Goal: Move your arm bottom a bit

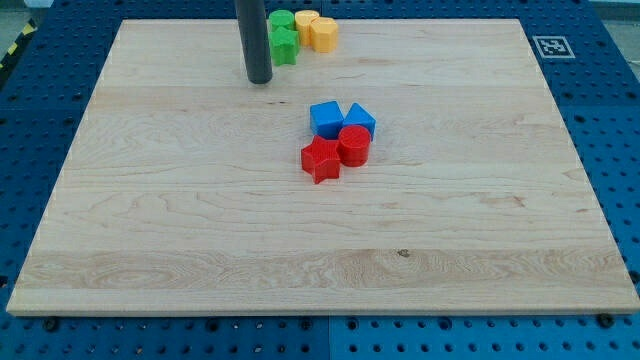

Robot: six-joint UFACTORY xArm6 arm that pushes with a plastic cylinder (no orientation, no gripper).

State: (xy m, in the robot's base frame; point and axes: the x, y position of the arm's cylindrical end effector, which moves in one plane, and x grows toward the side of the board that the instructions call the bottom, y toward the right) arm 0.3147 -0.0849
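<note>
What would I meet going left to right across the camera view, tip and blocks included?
My tip → green blocks → yellow blocks. Lower down: red star → red cylinder; the blue blocks overlap them.

The wooden desk point(180, 230) lies on a blue perforated base point(30, 110). A fiducial marker point(552, 46) sits at the desk's top right corner. Near the top edge, a green cylinder point(281, 22) and a green star block point(285, 45) touch two yellow blocks point(306, 23) point(324, 34). Near centre, two blue blocks point(326, 119) point(359, 121) adjoin a red star block point(320, 160) and a red cylinder point(353, 146).
</note>
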